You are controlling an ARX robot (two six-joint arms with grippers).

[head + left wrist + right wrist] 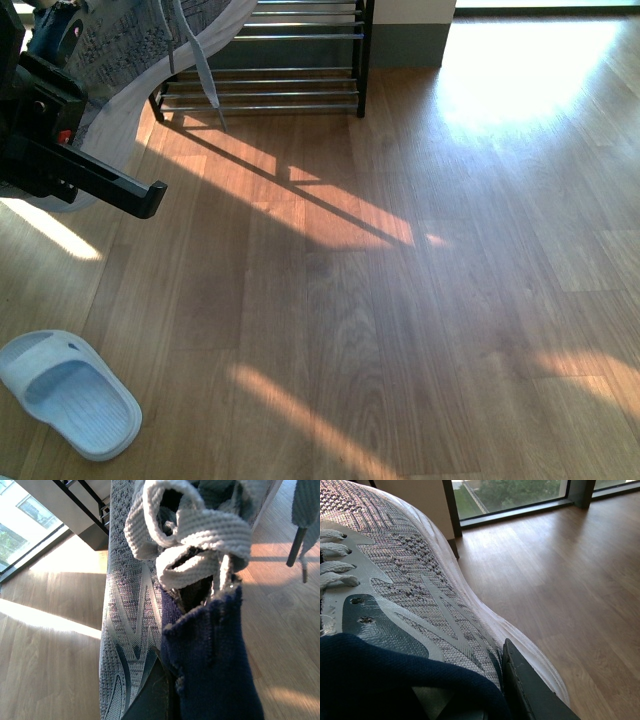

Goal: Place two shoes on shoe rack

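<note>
My left gripper (169,700) is shut on the navy collar of a grey knit sneaker (130,620), whose grey laces (200,540) bunch above the jaws. My right gripper (501,680) is shut on the side of a grey knit sneaker (415,585) with a white sole, held above the floor. In the front view a grey sneaker (130,50) hangs at the top left above a black arm (60,150), one lace (205,80) dangling in front of the shoe rack (300,95). A pale blue slide (70,395) lies on the floor at the near left.
The rack stands against the back wall, its black side frame (363,60) on the right. Wooden floor (400,300) with sun patches stretches in front. A window (510,495) reaches floor level beside the wall.
</note>
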